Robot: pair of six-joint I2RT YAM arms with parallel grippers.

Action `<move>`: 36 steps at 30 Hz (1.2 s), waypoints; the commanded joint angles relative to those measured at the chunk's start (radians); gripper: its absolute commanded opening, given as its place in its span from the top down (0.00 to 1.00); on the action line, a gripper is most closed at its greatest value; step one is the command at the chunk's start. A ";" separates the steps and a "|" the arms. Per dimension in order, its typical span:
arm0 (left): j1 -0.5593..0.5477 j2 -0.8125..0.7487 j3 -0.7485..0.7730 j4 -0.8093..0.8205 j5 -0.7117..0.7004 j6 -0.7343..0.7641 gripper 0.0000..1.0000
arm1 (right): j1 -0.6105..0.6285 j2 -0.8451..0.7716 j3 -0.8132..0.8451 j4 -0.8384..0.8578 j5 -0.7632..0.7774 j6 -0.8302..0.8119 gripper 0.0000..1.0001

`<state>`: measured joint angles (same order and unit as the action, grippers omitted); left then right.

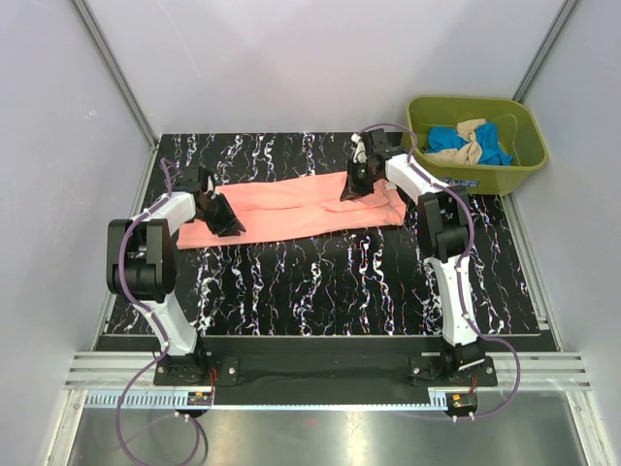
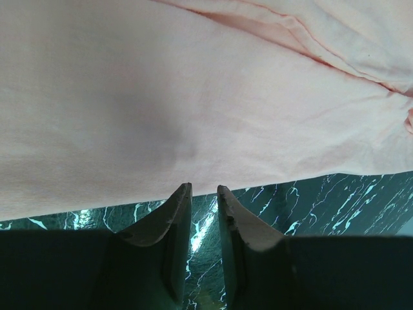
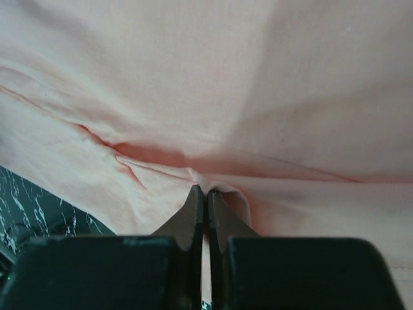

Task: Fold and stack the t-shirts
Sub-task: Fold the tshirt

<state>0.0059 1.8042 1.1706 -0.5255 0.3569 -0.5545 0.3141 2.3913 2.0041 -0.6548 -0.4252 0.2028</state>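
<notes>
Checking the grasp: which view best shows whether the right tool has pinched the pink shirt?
Right wrist view: the right tool is shut on a puckered fold of the pink shirt. Top view shows it small, from above; left wrist view shows only shirt, table and the left tool.

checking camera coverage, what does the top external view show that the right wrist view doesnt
Only the top external view: the whole salmon-pink cloth t-shirt folded into a long strip, the left claw at its left end, and the olive-green plastic tub at the far right holding blue and beige cloth.
Only the right wrist view: the right claw shut on a pinched fold, creases running out from it.
Both: part of that t-shirt, the right claw, and the black white-veined marbled table.
</notes>
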 commanded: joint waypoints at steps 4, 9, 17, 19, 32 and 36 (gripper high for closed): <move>0.000 0.001 0.015 0.024 0.007 -0.013 0.73 | 0.002 -0.101 -0.022 0.164 0.097 0.155 1.00; -0.001 0.007 0.009 0.041 0.016 -0.028 0.73 | 0.005 -0.046 0.042 0.187 0.045 0.210 1.00; 0.000 0.023 0.014 0.039 0.020 -0.032 0.73 | 0.006 0.086 0.237 0.202 -0.061 0.187 0.94; 0.000 0.024 0.006 0.042 0.024 -0.036 0.74 | 0.006 0.126 0.280 0.205 -0.079 0.169 0.94; -0.001 -0.072 -0.043 0.070 -0.039 -0.030 0.72 | 0.006 0.074 0.430 0.061 0.033 0.127 0.33; 0.000 -0.088 -0.006 0.052 -0.072 -0.012 0.71 | 0.008 -0.021 0.378 -0.075 0.233 0.090 0.35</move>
<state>0.0059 1.7733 1.1244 -0.4980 0.3267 -0.5846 0.3172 2.5504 2.3844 -0.6300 -0.3782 0.3466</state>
